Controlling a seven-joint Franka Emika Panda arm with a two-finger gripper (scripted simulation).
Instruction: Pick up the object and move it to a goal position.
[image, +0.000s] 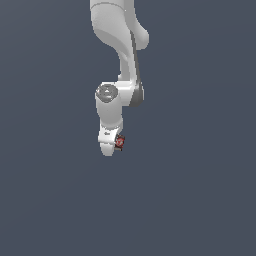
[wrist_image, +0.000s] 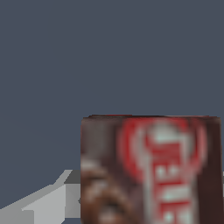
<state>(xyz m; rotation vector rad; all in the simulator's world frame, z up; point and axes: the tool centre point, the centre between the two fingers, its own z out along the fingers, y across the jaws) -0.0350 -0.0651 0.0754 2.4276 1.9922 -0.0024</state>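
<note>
Plain dark grey-blue ground (image: 200, 200)

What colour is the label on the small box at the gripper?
Red with pale marks, on a small dark brown-black box; it shows best in the wrist view.

The white arm (image: 120, 45) comes down from the top edge of the exterior view, bends at a grey-capped joint (image: 106, 92), and drops straight to the wrist. The gripper (image: 112, 147) points downward, its white body hiding the fingertips in this view. In the wrist view one pale grey finger (wrist_image: 48, 203) shows; whether the jaws are apart or closed cannot be made out
</note>
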